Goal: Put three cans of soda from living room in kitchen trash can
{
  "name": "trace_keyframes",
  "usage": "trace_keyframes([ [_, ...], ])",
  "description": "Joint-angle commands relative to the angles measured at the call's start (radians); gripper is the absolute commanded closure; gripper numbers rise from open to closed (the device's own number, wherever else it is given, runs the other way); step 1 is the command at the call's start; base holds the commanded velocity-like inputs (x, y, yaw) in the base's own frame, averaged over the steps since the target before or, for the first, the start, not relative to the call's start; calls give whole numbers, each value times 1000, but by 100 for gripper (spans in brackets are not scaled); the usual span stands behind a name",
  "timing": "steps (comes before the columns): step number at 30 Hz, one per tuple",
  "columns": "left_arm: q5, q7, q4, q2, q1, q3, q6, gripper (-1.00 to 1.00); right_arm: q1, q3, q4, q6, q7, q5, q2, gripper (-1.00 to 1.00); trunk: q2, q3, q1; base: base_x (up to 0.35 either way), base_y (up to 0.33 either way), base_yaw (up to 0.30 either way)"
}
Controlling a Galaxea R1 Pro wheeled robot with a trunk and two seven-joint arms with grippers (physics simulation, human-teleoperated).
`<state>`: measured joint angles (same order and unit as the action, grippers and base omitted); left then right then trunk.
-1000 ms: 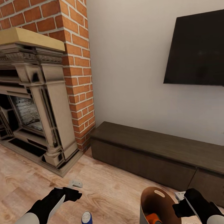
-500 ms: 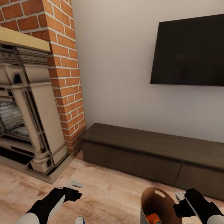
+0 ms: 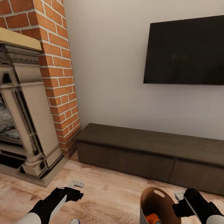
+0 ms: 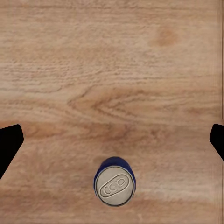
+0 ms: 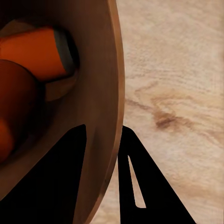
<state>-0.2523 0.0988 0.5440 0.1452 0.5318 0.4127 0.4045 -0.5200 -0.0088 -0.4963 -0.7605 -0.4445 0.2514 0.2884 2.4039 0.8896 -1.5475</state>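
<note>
At the bottom right of the head view, the right end effector is holding the tash can by its rim, with one finger inside the brown wall and the other outside it, as the right wrist view is showing. Inside that bin, two orange cans are lying against each other in the upper left of the right wrist view, and one of them is peeking out at the bottom edge of the head view. So two of the three sodas are, by my reading, already sitting in the bin.

Left to do, as I judge it: the blue can is standing upright on the wood floor, silver top facing the camera, low in the middle of the left wrist view; its top is just showing at the bottom edge of the head view. The left end effector is hanging open above the floor with nothing in it, its dark fingertips sitting wide apart at either edge of the left wrist view. The blue can is lying between their lines but nearer the lower edge of the frame than the fingertips, clear of both.

The robot is facing the brick fireplace, the dark low cabinet and the wall TV, so the bin is not yet in the kitchen.
</note>
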Motion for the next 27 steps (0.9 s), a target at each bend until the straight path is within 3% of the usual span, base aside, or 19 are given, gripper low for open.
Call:
trace_keyframes([
  [1, 0, 0, 0, -2, 0, 0, 0, -100, -1, -2, 0, -4, -2, -17, 0, 100, 7, 3, -4, 0, 0, -11],
  [4, 1, -2, -1, -7, 0, 0, 0, -100, -1, -4, -2, -7, -2, -18, 0, 100, 28, 12, -15, 0, 0, -6],
  [10, 1, -4, 0, -9, 0, 1, -1, -100, -2, 1, -16, -118, -3, -16, -3, 100, 70, 31, -38, 0, 0, -1],
  [14, 2, -4, -1, -9, 0, 1, -3, -100, -2, 3, -18, -132, -3, -15, -13, 100, 96, 44, -53, 0, 0, 0],
  [20, 1, -4, -1, -9, 0, 1, -9, -100, -6, 4, -24, -141, -3, -15, -19, 100, 98, 67, -55, 0, 0, 0],
  [27, 1, -5, -1, -9, -1, 2, -19, -100, -18, 4, -125, -263, -3, -15, -37, 100, 99, 94, -58, 0, 0, 0],
])
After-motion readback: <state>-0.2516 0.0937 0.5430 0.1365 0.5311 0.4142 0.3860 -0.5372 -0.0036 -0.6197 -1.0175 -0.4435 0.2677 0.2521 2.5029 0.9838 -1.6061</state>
